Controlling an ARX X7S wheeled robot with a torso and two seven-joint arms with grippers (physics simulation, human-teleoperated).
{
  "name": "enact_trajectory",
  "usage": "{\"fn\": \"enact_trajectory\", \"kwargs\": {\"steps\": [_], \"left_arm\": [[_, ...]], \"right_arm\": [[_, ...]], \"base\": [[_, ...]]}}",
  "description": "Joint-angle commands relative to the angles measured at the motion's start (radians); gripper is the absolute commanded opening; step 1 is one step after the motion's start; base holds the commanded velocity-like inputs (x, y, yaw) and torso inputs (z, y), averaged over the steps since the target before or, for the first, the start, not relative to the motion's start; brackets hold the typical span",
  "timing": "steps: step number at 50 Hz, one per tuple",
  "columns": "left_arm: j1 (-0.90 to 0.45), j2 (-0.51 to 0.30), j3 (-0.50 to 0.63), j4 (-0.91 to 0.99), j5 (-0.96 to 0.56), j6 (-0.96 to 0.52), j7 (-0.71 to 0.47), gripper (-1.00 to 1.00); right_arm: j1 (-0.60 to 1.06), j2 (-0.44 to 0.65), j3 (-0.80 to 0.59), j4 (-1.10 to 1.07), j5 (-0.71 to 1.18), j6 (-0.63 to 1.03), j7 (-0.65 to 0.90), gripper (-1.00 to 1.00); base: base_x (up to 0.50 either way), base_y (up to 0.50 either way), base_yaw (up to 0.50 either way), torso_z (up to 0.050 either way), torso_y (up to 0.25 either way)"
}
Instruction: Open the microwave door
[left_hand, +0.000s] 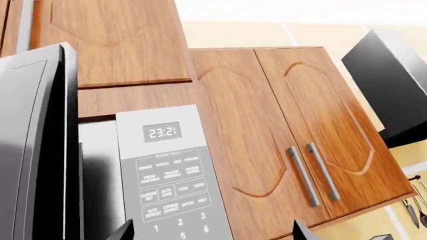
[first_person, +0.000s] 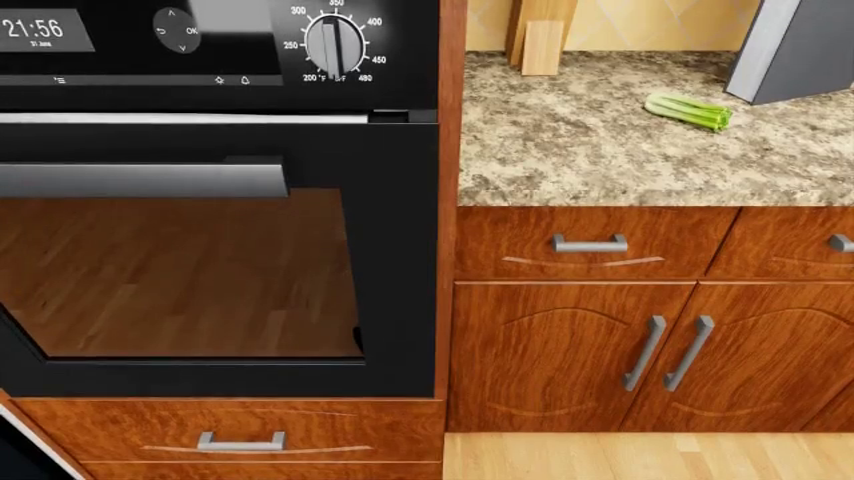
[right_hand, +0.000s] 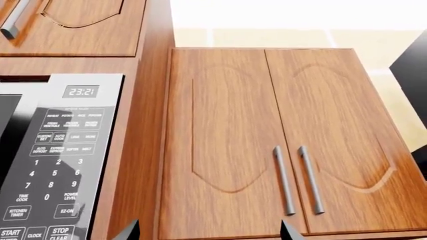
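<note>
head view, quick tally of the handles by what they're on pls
oven door bar handle: 1
drawer handles: 3, one cut off at the frame's right edge
cabinet door handles: 2
total: 6

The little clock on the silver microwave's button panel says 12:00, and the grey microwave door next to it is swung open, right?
Not quite. In the left wrist view the silver microwave's button panel shows 23:21, not 12:00. The grey microwave door beside it does stand swung open.
</note>
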Motion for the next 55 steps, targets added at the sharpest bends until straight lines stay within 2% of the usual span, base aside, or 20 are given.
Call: {"fn": "enact_trajectory", "kwargs": {"steps": [1,12,29,44,55], "left_arm": [[0.045,0.021,0.085,-0.027,0.004,0.094,0.006,1.00],[0.071,0.009,0.262,-0.196,0.186,0.293,0.150,1.00],[-0.025,0.059,0.481,-0.640,0.431,0.598,0.377,1.00],[-0.113,0.144,0.567,-0.999,0.552,0.829,0.505,1.00],[-0.217,0.237,0.611,-1.410,0.639,1.079,0.602,1.00]], "right_arm": [[-0.005,0.010,0.004,0.000,0.005,-0.009,0.003,1.00],[-0.015,0.019,0.006,-0.003,0.006,-0.017,0.006,1.00],[-0.039,0.035,0.018,0.004,0.003,-0.037,-0.005,1.00],[-0.060,0.034,0.007,0.013,-0.033,-0.054,-0.027,1.00],[-0.078,0.036,0.003,0.014,-0.049,-0.066,-0.036,1.00]], "base": [[0.00,0.00,0.00,0.000,0.000],[0.00,0.00,0.00,0.000,0.000],[0.00,0.00,0.00,0.000,0.000],[0.00,0.00,0.00,0.000,0.000],[0.00,0.00,0.00,0.000,0.000]]}}
